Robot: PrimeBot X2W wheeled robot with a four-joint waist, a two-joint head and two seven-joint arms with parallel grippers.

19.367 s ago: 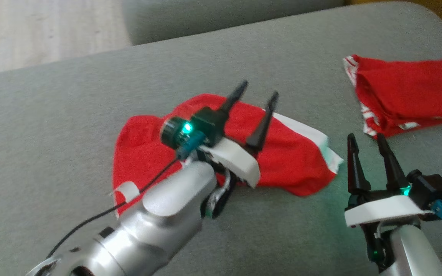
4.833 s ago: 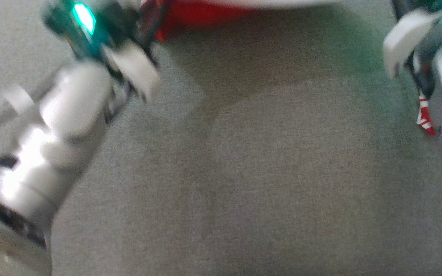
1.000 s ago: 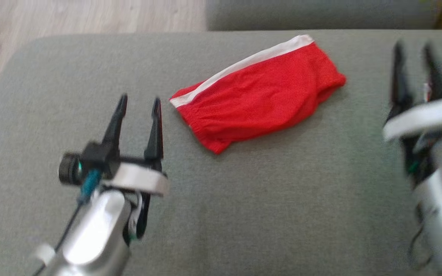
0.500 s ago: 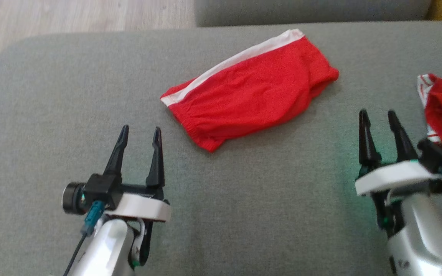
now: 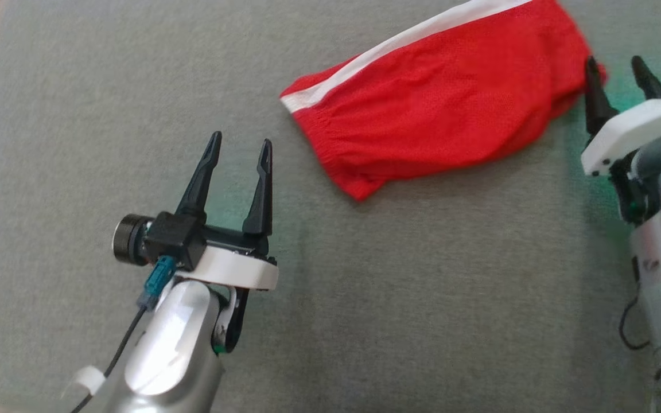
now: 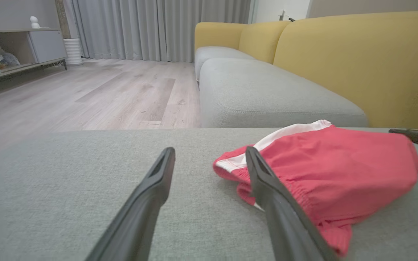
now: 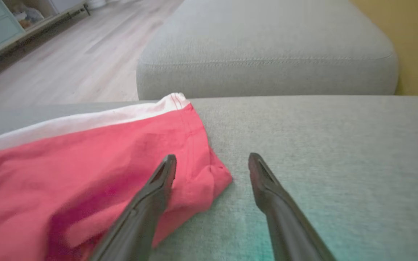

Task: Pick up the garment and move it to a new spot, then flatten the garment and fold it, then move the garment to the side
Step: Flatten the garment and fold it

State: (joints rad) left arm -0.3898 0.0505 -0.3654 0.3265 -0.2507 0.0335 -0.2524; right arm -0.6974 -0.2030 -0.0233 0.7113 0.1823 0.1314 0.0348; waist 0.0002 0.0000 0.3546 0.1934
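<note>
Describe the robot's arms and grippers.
The left gripper and right gripper each have two long tapering black fingers on a white curved bracket atop a silver forearm. The left carries a round black camera, teal connector and thin black cable.

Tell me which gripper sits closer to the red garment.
The right gripper: it reaches the garment's end, while the left gripper stands clear of it.

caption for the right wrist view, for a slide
Open right gripper poised at the corner of red shorts on a grey cushion
</note>
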